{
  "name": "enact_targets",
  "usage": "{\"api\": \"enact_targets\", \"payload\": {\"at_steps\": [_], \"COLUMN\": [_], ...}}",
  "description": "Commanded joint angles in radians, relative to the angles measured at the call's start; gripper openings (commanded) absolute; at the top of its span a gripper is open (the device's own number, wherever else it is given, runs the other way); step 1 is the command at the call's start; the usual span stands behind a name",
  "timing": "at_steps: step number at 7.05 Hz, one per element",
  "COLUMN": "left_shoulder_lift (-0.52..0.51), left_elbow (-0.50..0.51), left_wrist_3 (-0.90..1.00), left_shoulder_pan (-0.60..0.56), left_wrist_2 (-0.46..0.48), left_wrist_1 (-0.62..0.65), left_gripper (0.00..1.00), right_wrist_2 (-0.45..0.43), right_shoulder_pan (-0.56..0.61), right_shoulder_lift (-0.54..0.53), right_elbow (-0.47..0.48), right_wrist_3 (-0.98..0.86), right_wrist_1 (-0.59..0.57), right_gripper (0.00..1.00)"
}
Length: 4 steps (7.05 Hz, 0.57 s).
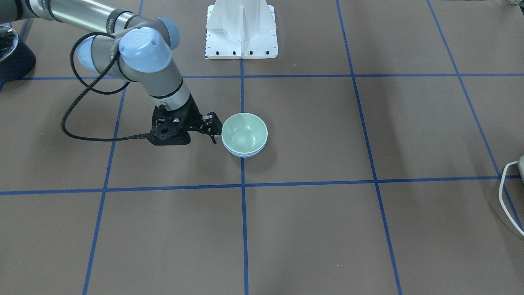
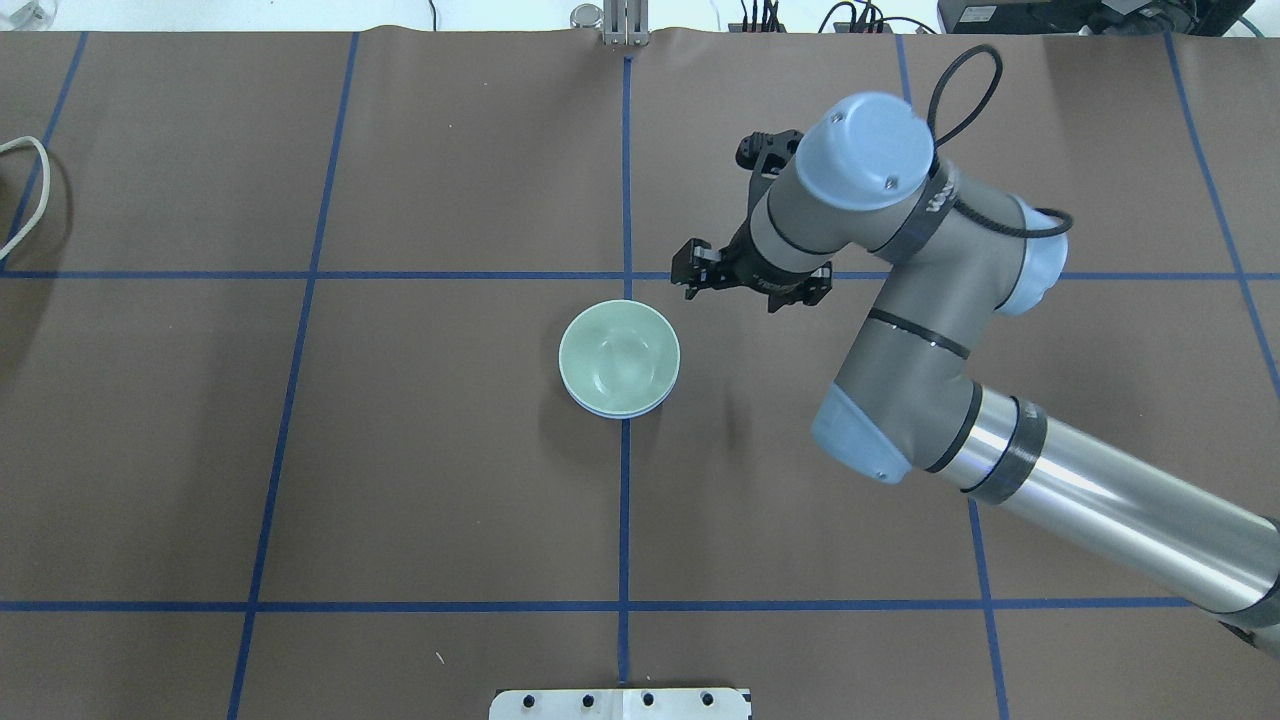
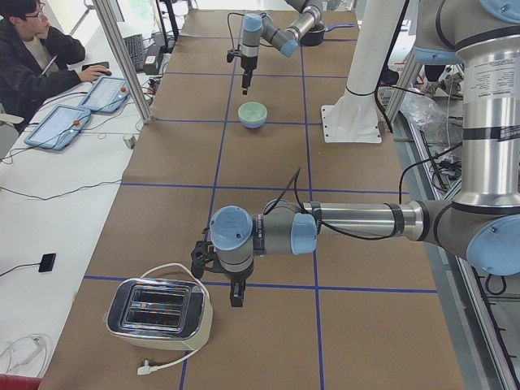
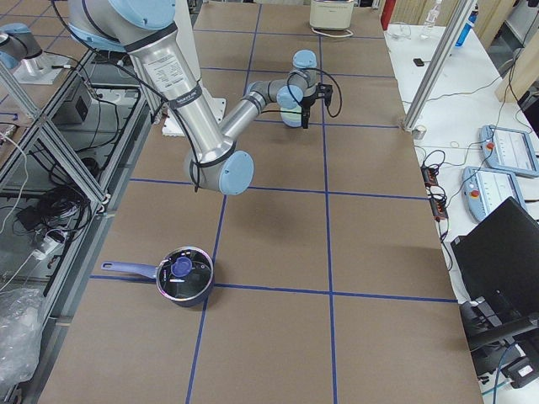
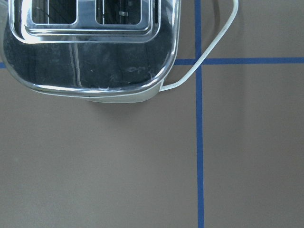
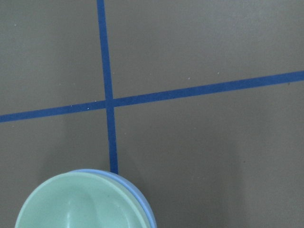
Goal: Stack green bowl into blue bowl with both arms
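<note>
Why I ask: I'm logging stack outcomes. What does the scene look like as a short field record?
green bowl: upright, nested inside the blue bowl
blue bowl: on the table, only its rim showing
right gripper: open, holding nothing, beside the bowls
left gripper: over the table near the toaster; open or shut cannot be told
stack: looks done

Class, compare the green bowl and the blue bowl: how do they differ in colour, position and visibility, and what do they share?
Colour: the green bowl is pale mint; the blue bowl is periwinkle.
Position: the green bowl sits nested inside the blue bowl, which carries it.
Visibility: the green bowl's whole inside shows; of the blue bowl only a thin edge peeks out around the green one.
Both are round, upright and look similar in size.
</note>
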Motion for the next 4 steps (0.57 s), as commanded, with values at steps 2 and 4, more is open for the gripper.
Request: {"api": "enact_targets", "payload": {"at_steps": [2,4], "left_shoulder_lift": [-0.012,-0.033], "left_elbow": [-0.006,-0.002], "left_wrist_3": [-0.08,-0.077], "left_shoulder_pan": [0.003,0.005], "left_wrist_2": [0.0,-0.001], "left_wrist_1": [0.009,0.0], "left_gripper": [0.98,0.98], "right_wrist_2": [0.121,0.146], "right_shoulder_pan": [0.32,0.452], "right_shoulder_lift": [-0.192,-0.319], "right_elbow": [-0.015,-0.025], "right_wrist_3": [-0.494,-0.717], "right_wrist_1": [-0.034,-0.028], "right_gripper": [1.0,1.0]}}
